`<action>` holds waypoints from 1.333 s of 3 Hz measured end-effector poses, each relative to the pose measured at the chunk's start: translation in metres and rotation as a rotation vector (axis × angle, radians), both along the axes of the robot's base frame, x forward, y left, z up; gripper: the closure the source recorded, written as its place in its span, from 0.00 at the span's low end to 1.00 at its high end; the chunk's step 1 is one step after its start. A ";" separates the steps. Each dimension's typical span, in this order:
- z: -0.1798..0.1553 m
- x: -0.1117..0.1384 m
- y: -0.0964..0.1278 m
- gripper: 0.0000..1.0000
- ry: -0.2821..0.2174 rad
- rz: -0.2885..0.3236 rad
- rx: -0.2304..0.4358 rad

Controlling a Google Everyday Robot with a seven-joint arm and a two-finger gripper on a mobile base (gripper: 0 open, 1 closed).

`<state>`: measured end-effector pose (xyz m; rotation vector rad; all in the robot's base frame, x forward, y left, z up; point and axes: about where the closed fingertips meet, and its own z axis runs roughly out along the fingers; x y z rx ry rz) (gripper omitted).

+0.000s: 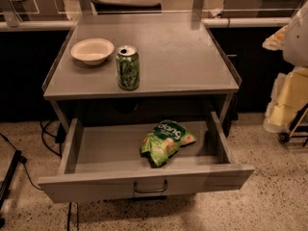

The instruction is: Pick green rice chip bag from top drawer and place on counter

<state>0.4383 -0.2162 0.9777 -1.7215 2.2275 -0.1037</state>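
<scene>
The green rice chip bag lies crumpled in the open top drawer, right of the middle and near the front panel. The drawer is pulled fully out, and its dark curved handle faces me. The counter is the grey metal table top above the drawer. My gripper shows only partly in the camera view. The pale rounded shape at the right edge is part of it. Nothing touches the bag.
A green soda can stands near the counter's front edge, left of centre. A white bowl sits behind it to the left. My gripper's yellow and white fingers show at the right. Cables lie on the floor at the left.
</scene>
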 end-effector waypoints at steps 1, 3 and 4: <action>0.000 0.000 0.000 0.00 0.000 0.000 0.000; -0.014 0.005 -0.002 0.41 -0.067 -0.050 0.081; -0.035 0.011 0.004 0.65 -0.088 -0.062 0.161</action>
